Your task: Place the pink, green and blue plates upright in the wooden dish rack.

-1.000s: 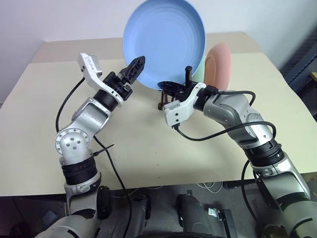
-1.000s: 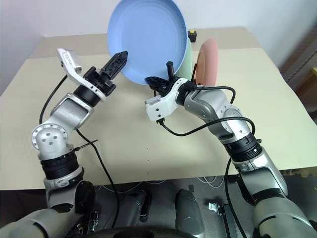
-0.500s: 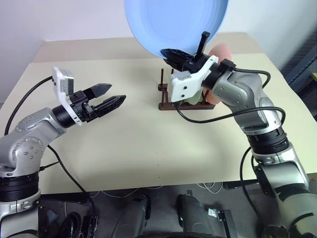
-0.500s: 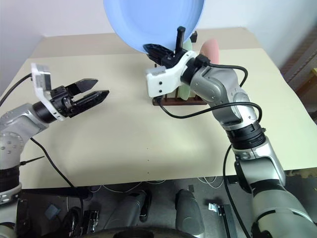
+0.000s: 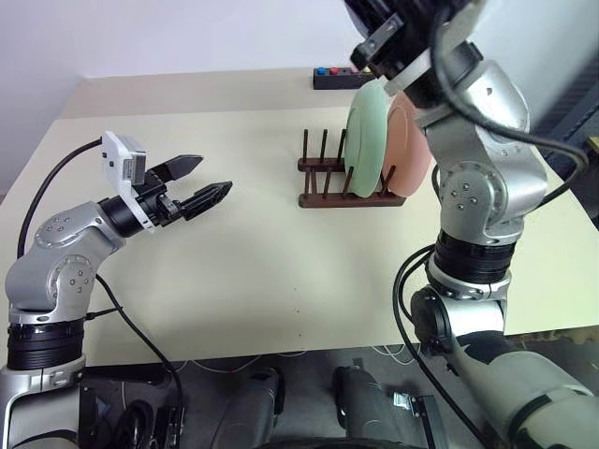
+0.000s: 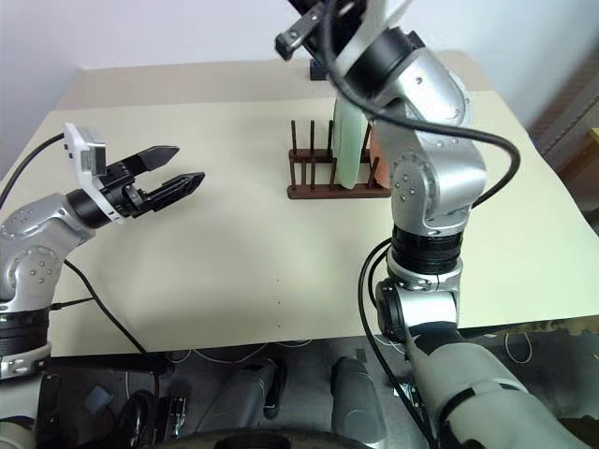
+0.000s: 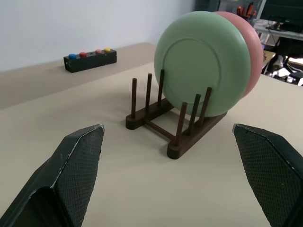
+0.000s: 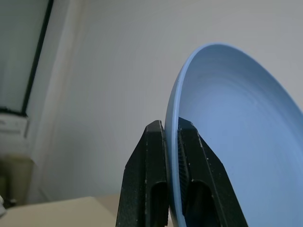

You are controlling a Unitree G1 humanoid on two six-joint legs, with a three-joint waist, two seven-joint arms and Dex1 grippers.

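A: Standing in the wooden dish rack (image 5: 349,178) are 2 plates, right?

B: Yes. The green plate (image 5: 366,137) and the pink plate (image 5: 412,150) are both upright between its pegs, the pink one just behind the green one as the left gripper (image 5: 208,182) faces them. 3 pairs of pegs on the near end of the rack, toward that gripper, are bare.

A: How does the left gripper stand?

B: Its 2 black fingers (image 7: 78,171) are spread wide apart with nothing between them. It hangs above the table (image 5: 234,271), well apart from the rack, pointing toward it; the wrist view looks straight along the fingers at the rack.

A: And the blue plate (image 8: 236,142)?

B: Held up high in the right gripper (image 8: 171,142). The fingers are pressed together on its rim, 1 on each face, and the plate's hollow side spreads away from them.

A: Anything past the rack?

B: A small black box (image 7: 90,59) with coloured buttons, farther from the left gripper than the rack.
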